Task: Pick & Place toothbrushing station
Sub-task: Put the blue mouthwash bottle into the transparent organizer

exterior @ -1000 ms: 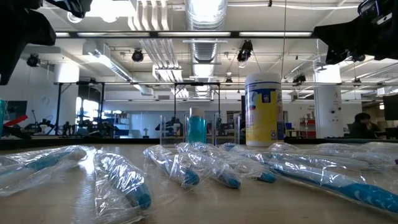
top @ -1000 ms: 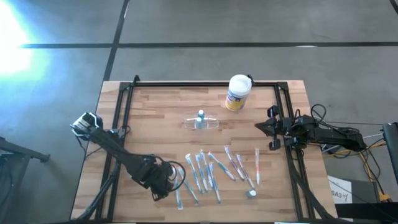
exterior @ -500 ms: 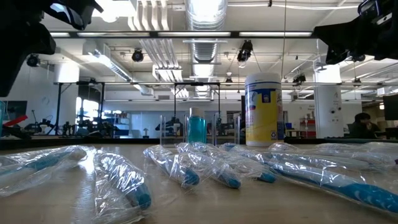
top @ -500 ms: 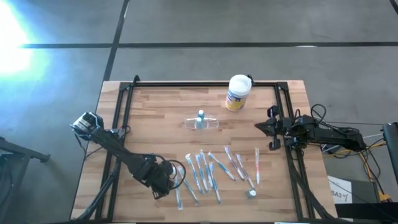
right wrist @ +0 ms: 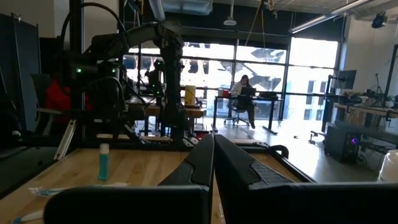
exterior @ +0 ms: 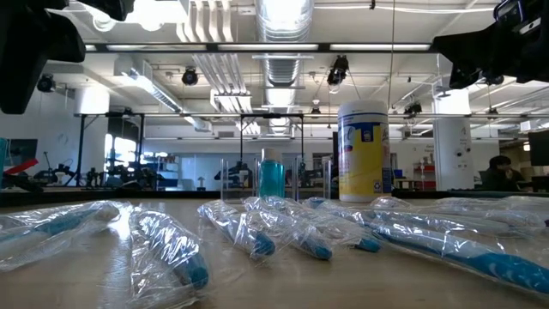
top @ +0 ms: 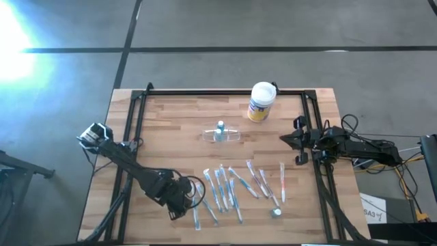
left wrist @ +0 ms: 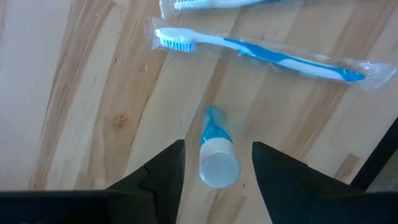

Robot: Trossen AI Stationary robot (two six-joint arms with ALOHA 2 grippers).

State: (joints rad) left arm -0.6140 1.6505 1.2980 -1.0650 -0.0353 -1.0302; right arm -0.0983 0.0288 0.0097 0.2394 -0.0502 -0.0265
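1. only the left wrist view shows the left gripper with jaws parted around a small blue-and-white tube, grip uncertain.
2. overhead, the toothbrushing station sits mid-table, far from it.
3. right gripper clenched, empty, at the right edge.

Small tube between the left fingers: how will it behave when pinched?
The tube stands upright on the wood with a round white cap, so it may tip over if nudged. It looks small, probably light. The left gripper has open fingers flanking it without touching; an off-centre pinch might squirt it out.
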